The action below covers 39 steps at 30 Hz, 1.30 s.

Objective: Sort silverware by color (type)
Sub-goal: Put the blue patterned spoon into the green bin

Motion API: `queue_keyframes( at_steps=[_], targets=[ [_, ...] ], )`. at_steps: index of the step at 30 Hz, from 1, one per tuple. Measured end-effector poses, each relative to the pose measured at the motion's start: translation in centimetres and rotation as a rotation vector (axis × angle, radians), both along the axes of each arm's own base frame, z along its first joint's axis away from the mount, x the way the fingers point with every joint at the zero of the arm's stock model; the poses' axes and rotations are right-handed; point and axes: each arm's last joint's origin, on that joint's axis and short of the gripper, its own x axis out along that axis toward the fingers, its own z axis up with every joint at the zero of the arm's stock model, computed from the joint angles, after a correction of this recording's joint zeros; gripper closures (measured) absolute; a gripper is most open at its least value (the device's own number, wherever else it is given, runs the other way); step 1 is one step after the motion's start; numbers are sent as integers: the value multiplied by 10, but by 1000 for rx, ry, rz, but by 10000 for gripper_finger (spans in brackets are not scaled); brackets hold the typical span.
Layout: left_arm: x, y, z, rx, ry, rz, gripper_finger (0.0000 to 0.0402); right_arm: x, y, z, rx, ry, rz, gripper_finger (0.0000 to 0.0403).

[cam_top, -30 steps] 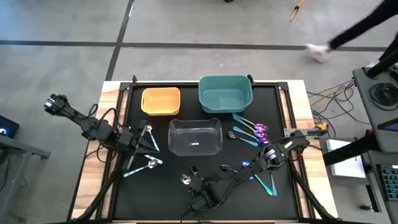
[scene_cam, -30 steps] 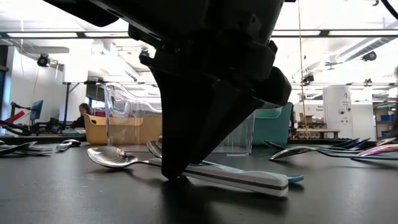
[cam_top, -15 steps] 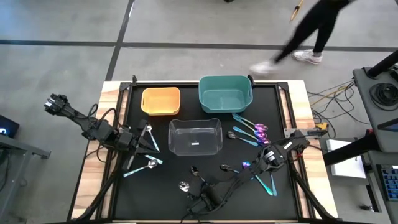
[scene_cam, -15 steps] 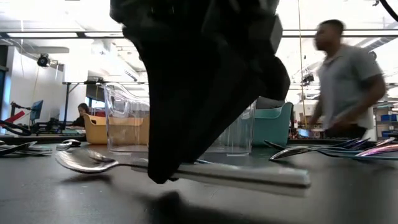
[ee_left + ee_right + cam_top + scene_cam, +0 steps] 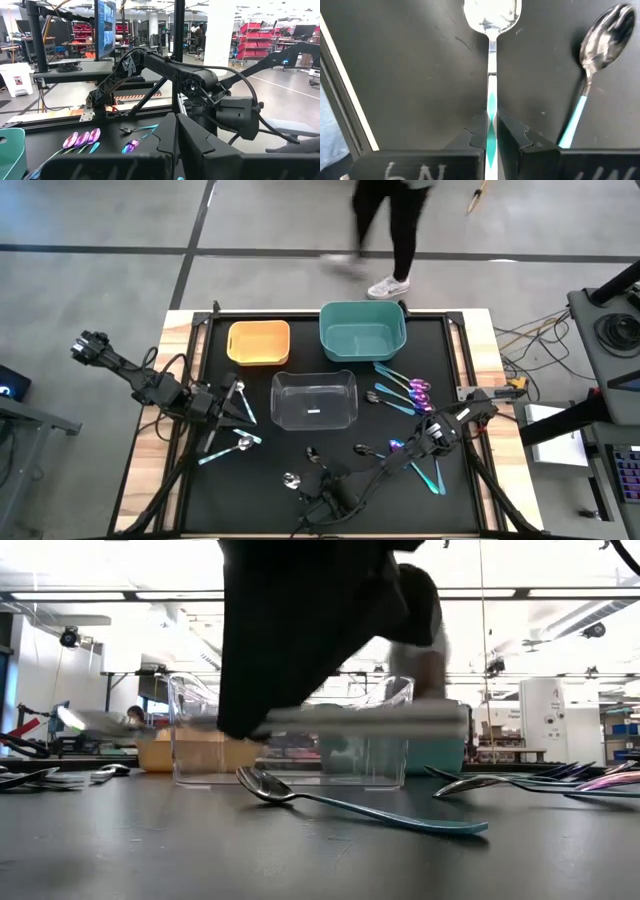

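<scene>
Right gripper (image 5: 491, 131) clamped on silver spoon (image 5: 491, 30) by its thin handle, lifted off near table (image 5: 260, 490). Slim grip: could pivot or slip out mid-carry. Left gripper (image 5: 236, 402) waiting left of clear bin (image 5: 280, 402), fingers apparently closed.

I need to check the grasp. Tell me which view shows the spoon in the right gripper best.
The right wrist view: the held spoon fills the frame, its teal-striped handle pinched by the right gripper, silver bowl ahead. The low view shows it blurred, lifted off the table. The high view shows only its tiny bowl. The left wrist view doesn't show it.
</scene>
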Motion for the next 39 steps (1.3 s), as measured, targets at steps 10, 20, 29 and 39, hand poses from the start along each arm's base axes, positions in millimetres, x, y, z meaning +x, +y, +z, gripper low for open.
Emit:
queue_keyframes(
  at_steps=[10, 20, 29, 39],
  targets=[
    [0, 0, 0, 0, 0, -2, 401, -7, -1, 23, -29, 9, 126, 390],
    [0, -1, 1, -5, -10, -12, 401, -26, -23, 81, -114, -22, 206, 390],
    [0, -1, 2, 19, -35, -9, 402, -37, -80, 134, -220, -28, 227, 390],
    [0, 0, 4, 93, -64, 11, 401, -42, -165, 180, -313, -42, 264, 390]
  ],
)
